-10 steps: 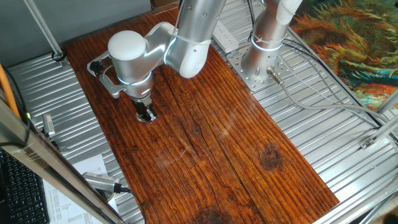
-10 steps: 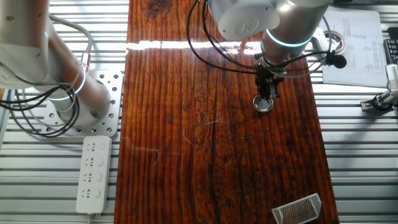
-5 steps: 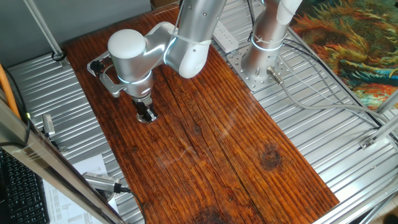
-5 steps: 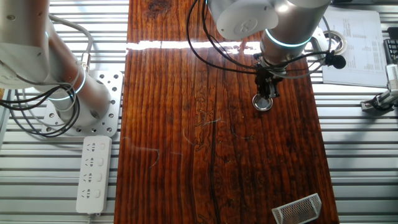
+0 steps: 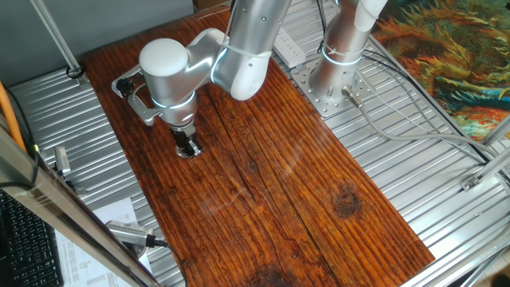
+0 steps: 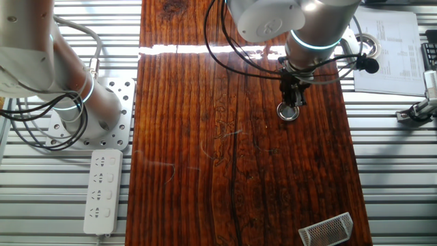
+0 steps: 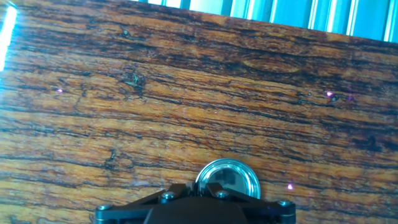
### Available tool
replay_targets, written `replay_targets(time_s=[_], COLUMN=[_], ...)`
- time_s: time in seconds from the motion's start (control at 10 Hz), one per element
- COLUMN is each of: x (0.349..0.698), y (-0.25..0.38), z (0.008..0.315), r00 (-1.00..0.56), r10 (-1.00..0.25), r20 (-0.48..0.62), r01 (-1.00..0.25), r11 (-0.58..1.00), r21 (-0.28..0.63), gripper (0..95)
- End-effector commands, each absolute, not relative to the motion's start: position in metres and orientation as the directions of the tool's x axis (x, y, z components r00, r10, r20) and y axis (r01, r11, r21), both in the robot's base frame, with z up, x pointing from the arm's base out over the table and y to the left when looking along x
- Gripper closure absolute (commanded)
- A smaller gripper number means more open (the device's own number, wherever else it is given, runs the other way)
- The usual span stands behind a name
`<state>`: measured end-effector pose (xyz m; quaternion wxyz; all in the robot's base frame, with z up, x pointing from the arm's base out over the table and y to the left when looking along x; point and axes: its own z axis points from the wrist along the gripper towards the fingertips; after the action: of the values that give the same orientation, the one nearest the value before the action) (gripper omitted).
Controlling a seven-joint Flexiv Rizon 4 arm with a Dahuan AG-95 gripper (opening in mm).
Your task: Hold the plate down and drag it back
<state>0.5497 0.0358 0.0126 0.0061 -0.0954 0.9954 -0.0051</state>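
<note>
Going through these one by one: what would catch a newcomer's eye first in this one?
First, the gripper pressing straight down on the plate, a small shiny round disc, near one long edge of the dark red wooden board. In the hand view the disc peeks out just beyond the fingertips. Next, the silver arm's base bolted on the ribbed metal table beside the board.

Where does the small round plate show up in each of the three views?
One fixed view: plate left of centre, under the gripper.
Other fixed view: upper right, plate at the fingertips.
Hand view: bottom centre, plate, partly hidden by the gripper.
Shared landmark: the wooden board.
</note>
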Motion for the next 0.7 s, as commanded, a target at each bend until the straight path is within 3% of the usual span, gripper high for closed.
replay_targets(time_s=[0.1, 0.7], x=[0.5489, 0.5472], y=[0.0406, 0.0493], z=[0.0111, 0.0113], r00=[-0.983, -0.986], r10=[-0.183, -0.168], r20=[-0.013, -0.013], r01=[-0.183, -0.168], r11=[0.983, 0.986], r21=[-0.01, -0.01], gripper=[95.0, 95.0])
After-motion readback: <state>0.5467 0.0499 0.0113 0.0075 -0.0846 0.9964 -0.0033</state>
